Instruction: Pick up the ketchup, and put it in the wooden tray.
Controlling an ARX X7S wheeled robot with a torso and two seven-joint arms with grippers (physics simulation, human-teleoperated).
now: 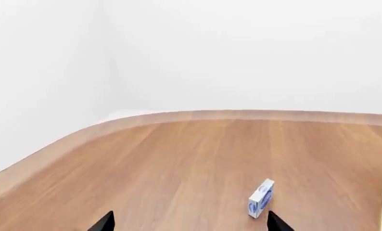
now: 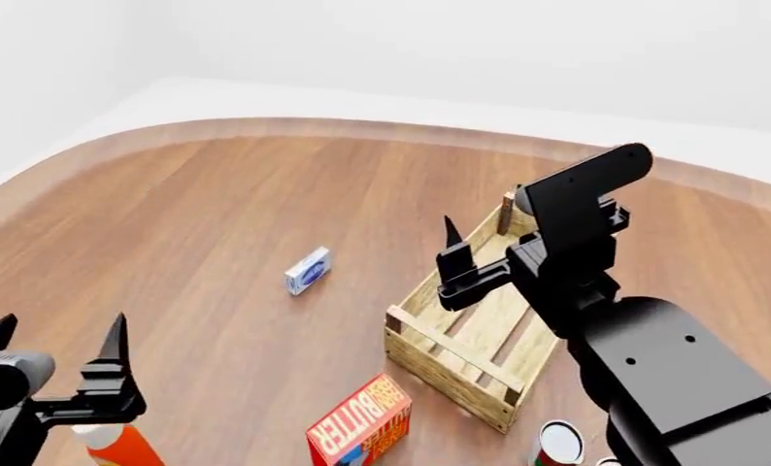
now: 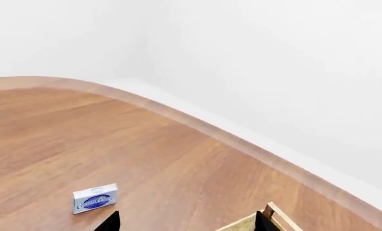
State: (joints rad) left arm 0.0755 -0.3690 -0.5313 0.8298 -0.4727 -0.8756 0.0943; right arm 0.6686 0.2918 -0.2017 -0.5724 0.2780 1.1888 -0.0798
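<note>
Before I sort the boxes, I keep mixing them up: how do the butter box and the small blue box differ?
The butter box is red with yellow lettering; the small blue box is white with blue print. The butter box is clearly larger. The butter box sits close to the wooden crate at its near corner; the blue box stands alone on open table. Both are rectangular cartons.

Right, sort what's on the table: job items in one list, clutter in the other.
Job:
ketchup, under the left pincer
wooden tray, below the right pincer

Clutter:
butter box
small blue-and-white box
tin can
</note>
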